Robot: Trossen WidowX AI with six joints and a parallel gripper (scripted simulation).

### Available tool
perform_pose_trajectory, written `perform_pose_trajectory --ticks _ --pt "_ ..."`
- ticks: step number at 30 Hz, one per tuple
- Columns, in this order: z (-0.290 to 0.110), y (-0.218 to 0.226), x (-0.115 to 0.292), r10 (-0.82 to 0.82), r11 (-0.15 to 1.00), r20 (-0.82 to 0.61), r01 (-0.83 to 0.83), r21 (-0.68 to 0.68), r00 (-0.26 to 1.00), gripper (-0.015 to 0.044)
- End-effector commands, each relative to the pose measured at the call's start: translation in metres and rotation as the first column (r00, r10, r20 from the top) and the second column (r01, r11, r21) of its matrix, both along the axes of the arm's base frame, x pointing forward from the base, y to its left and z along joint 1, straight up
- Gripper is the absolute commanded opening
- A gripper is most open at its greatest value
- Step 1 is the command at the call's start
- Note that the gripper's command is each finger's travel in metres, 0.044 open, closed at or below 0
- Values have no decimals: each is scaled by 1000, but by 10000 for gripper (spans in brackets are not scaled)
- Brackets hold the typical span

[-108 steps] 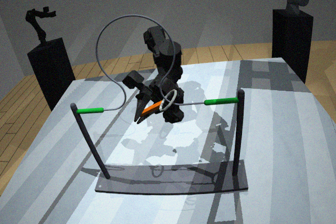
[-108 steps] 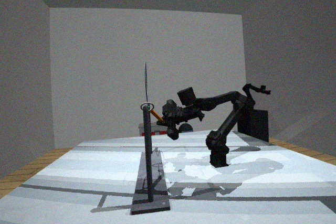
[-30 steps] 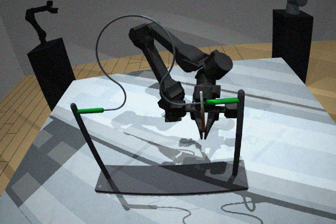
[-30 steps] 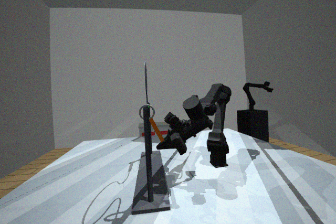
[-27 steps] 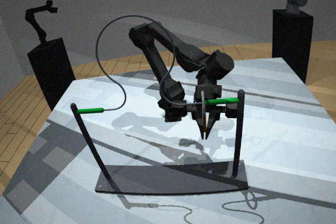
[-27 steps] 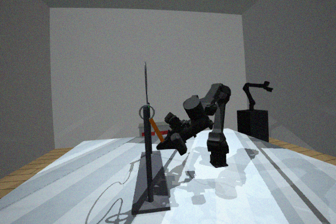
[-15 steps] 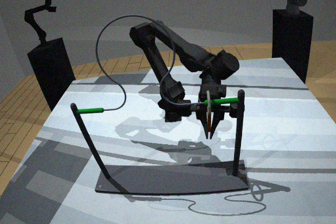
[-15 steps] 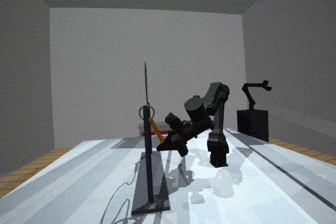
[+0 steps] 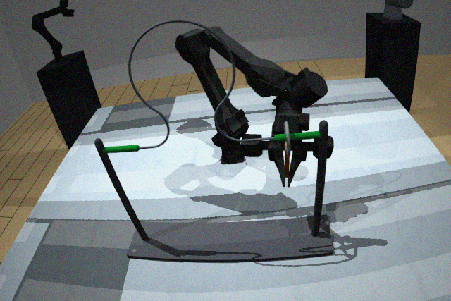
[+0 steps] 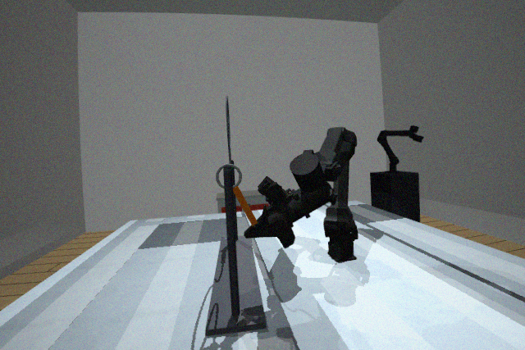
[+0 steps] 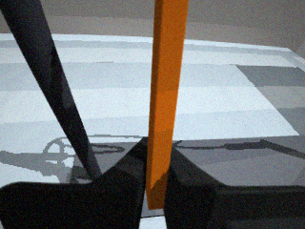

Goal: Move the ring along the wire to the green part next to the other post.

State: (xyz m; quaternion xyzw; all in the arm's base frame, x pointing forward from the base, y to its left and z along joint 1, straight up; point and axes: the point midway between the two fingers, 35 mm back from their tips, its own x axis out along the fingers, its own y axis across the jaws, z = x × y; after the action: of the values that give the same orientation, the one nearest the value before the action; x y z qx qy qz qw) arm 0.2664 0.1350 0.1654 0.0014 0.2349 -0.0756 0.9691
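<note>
So the tool (image 9: 286,177) is pinched tight on the orange handle (image 11: 164,110), low on the stick. Looks like a stiff, light bar, probably slick, so a low grip seems right. The ring (image 9: 287,138) hangs on the green sleeve (image 9: 297,136) beside the upright post (image 9: 320,177).

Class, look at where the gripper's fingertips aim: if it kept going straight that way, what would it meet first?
The gripper, shut on the orange handle, points down and forward; it would likely meet the table top first, near the dark base plate. Depth is uncertain.
</note>
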Motion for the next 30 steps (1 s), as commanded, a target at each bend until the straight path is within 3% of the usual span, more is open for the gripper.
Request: perform_pose_trajectory --ticks 1,27,30 --pt "-6 0 1 -5 1000 1 5 -2 1000 -150" --pt "-14 1 1 -5 1000 1 5 -2 1000 -150" --pt "-14 1 1 -2 1000 0 2 -3 1000 -71"
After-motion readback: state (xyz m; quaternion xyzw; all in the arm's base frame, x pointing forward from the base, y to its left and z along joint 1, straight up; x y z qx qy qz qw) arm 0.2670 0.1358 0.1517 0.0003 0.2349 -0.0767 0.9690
